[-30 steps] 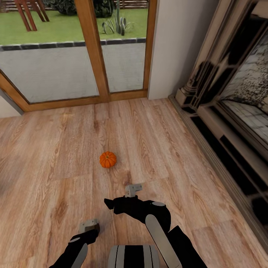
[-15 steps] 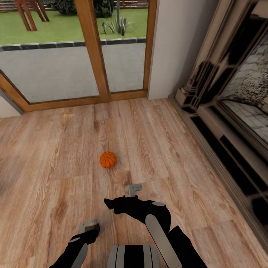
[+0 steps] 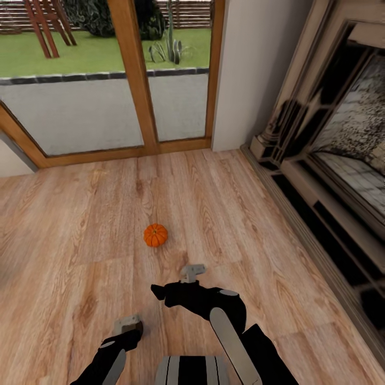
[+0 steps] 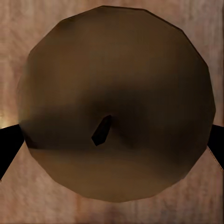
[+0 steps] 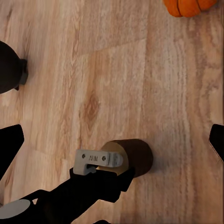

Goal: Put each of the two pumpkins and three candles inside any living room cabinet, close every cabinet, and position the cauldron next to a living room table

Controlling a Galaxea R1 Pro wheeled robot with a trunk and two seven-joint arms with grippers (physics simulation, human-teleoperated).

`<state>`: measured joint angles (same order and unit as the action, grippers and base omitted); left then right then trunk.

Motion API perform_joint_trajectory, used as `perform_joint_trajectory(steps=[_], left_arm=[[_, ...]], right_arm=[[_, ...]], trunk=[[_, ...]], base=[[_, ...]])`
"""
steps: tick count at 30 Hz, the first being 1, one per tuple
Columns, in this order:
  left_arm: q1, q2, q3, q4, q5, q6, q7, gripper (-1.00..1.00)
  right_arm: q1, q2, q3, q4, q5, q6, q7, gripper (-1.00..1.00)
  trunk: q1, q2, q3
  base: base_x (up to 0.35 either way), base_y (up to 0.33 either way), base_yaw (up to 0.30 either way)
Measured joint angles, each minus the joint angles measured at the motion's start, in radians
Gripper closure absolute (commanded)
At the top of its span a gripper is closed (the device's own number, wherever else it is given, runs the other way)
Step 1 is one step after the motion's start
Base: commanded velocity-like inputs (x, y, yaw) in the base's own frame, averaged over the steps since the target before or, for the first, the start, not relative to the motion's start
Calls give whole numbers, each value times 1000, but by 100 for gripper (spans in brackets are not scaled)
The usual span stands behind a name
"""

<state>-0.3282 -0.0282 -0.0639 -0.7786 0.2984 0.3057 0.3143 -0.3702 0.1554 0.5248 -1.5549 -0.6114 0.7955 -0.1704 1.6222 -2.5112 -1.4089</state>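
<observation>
pumpkin (image 3: 155,235), small, round and bright orange with dark ribs, sits on the bare wooden floor (image 3: 240,214) in the head view, near the glass doors (image 3: 80,107) and well apart from the fireplace surround (image 3: 321,160). the right gripper (image 3: 191,271) reaches forward on a bent black arm, just short of the pumpkin, and i cannot tell how its jaws stand. the left gripper (image 3: 127,323) hangs low, with a brown candle (image 3: 137,325) partly hidden under it.

in the left wrist view the candle (image 4: 116,102) is a blurred tan-brown disc seen end on (a tiny dark wick at its middle), with a dark fingertip pressed at each side, so the jaws are clamped on it.

in the right wrist view the pumpkin (image 5: 189,6) is cut off at the edge. the left gripper (image 5: 99,160) grips the stubby candle (image 5: 135,156) over the floor, while the right fingertips (image 5: 8,144) sit far apart at the 2 edges.
</observation>
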Motion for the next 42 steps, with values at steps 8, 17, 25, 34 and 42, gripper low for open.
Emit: perform_joint_trajectory(steps=[8,17,25,34,42], left_arm=[[0,8,5,-85,6,106,1,100],[0,86,64,-332,9,513,-4,100],[0,86,117,-472,18,715,-3,100],[0,80,115,-512,17,738,0,100],[0,82,116,-519,19,738,-1,100]], right_arm=[[0,1,-48,6,-1,2,-6,-100],[0,19,-94,3,-1,70,-412,-100],[-4,19,-105,-1,-2,152,-619,-100],[-7,19,-170,4,-4,195,-624,-100],[-13,19,-171,5,-4,196,-625,-100]], trunk=[[-4,2,31],[-7,4,66],[-11,6,93],[-15,8,116],[-18,10,136]], base=[[0,0,0],[-116,0,0],[-305,0,-64],[-134,0,-152],[-330,0,-150]])
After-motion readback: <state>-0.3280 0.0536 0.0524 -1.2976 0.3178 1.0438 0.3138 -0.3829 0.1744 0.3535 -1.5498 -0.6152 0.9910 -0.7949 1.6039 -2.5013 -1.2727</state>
